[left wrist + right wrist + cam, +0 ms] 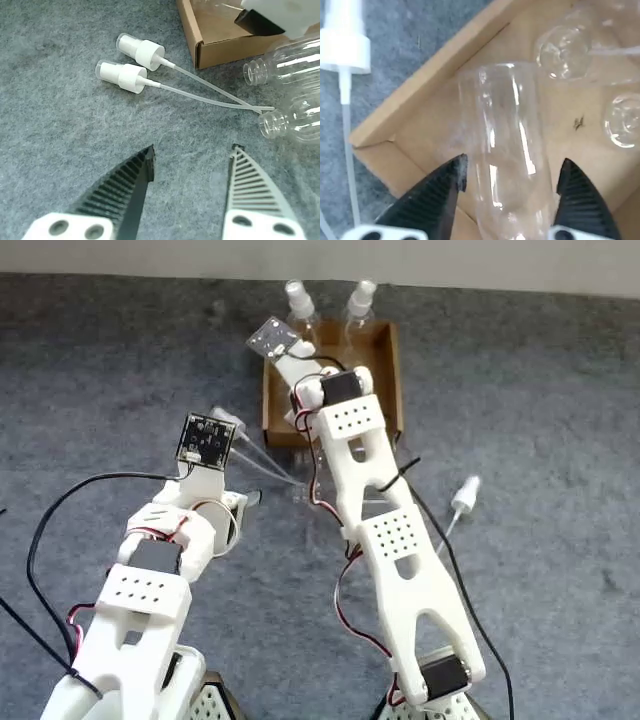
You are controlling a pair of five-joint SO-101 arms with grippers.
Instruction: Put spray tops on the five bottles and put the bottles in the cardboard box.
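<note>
Bottles are numbering five in all. Your right gripper (512, 170) is closing on one clear bottle (505, 145) inside the cardboard box (395, 380), with a jaw on each side of it, not yet pressing. That bottle's long axis is running along the line of the gripper. Its base is pointing down and away into the box, and its neck end is hiding back between the jaws, so you cannot tell whether a top is on it.

Two standing bottles (300, 310) are sitting upright side by side at the far end of the box, each wearing a spray top. Two open bottles (287, 67) are lying on their sides on the grey carpet (100, 360), just near of the box. Their bare necks are pointing left and their bodies are running right under your right arm.

Loose spray tops are numbering three. Two loose tops (142, 52) are lying parallel, left of the box, with heads pointing far-left and thin tubes trailing near-right to the open necks. A third top (462, 492) is lying right of your right arm, well apart from the others, head far and tube slanting near-left.

Your left gripper (192, 155) is hanging part open over bare carpet, gripping nothing, near the two loose tops and the open necks.
</note>
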